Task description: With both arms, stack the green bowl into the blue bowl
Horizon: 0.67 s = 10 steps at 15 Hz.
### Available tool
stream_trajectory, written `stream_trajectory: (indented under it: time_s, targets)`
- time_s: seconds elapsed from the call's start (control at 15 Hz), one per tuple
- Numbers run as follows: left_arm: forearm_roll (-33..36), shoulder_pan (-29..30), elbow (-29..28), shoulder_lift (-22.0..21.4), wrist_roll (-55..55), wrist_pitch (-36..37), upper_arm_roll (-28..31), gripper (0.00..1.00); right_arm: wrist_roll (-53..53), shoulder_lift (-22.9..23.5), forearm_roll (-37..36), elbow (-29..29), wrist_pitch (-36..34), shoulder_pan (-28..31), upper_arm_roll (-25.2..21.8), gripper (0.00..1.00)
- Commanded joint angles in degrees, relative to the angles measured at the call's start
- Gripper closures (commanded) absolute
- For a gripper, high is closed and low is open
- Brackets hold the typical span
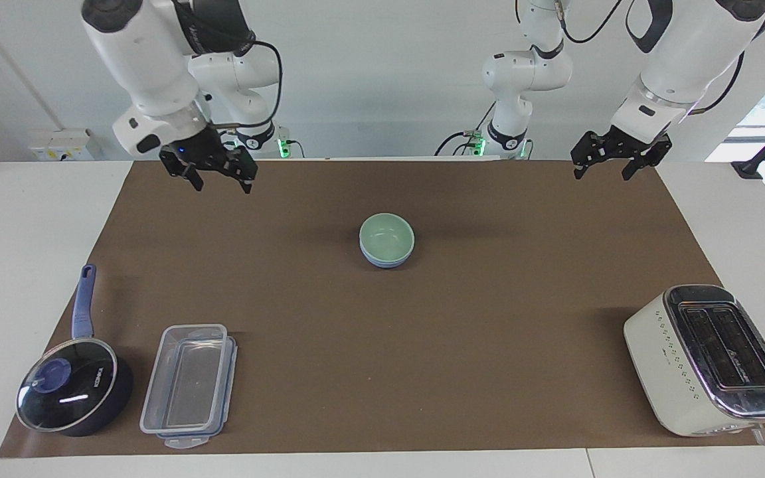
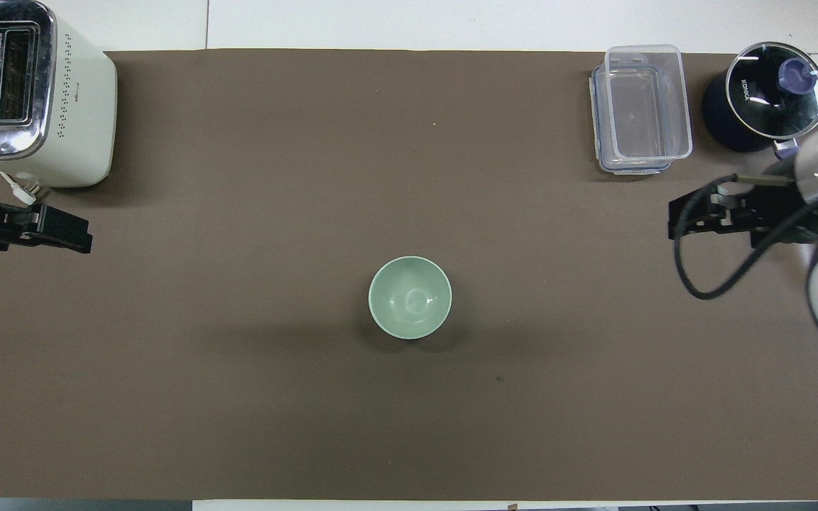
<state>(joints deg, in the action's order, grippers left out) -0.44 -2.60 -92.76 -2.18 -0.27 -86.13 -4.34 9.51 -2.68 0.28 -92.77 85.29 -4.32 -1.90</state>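
Observation:
The green bowl (image 1: 386, 234) sits nested in the blue bowl (image 1: 382, 261) at the middle of the mat. Only the blue bowl's lower rim shows in the facing view. In the overhead view the green bowl (image 2: 410, 297) hides it. My right gripper (image 1: 218, 178) is open and empty, raised over the mat toward the right arm's end, well apart from the bowls. It also shows in the overhead view (image 2: 689, 216). My left gripper (image 1: 605, 170) is open and empty, raised over the mat's edge at the left arm's end, where it waits (image 2: 68, 233).
A white toaster (image 1: 711, 358) stands at the left arm's end, farther from the robots than the bowls. A clear lidded container (image 1: 190, 385) and a dark blue saucepan with a glass lid (image 1: 70, 392) stand at the right arm's end, also farther out.

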Motion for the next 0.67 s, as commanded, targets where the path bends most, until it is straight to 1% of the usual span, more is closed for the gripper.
stream_trajectory:
  time_s: [0.0,0.07,0.13,0.2,0.27,0.4,0.6]
  targets:
    - [-0.88,0.14,-1.28,-1.16,-0.43,-0.8,-0.15,0.0,-1.69,0.48,-1.51,-1.72,2.33,1.42,0.76,0.0]
    - [-0.88,0.14,-1.28,-1.16,-0.43,-0.8,-0.15,0.0,-1.77,0.75,-1.51,-1.54,2.34,1.51,0.76,0.0]
    - [-0.88,0.14,-1.28,-1.16,-0.35,-0.88,-0.15,0.0,-1.86,1.97,-1.68,-0.76,1.99,1.6,0.59,0.0]
    - [-0.88,0.14,-1.28,-1.16,-0.43,-0.88,-0.15,0.0,-1.95,2.94,-1.25,0.38,1.55,1.6,-0.9,0.0]
    - [-0.88,0.14,-1.19,-1.16,-0.43,-0.88,-0.15,0.0,-2.12,3.03,-0.72,0.57,1.29,1.51,-2.04,0.0]
    - [-0.88,0.14,-1.28,-1.16,-0.43,-0.8,-0.15,0.0,-5.62,2.77,-1.5,0.13,1.02,1.42,-2.23,0.0]
    - [-0.88,0.14,-1.19,-1.16,-0.43,-0.8,-0.15,0.0,-6.78,2.68,-1.6,0.22,1.55,1.51,-3.01,0.0]
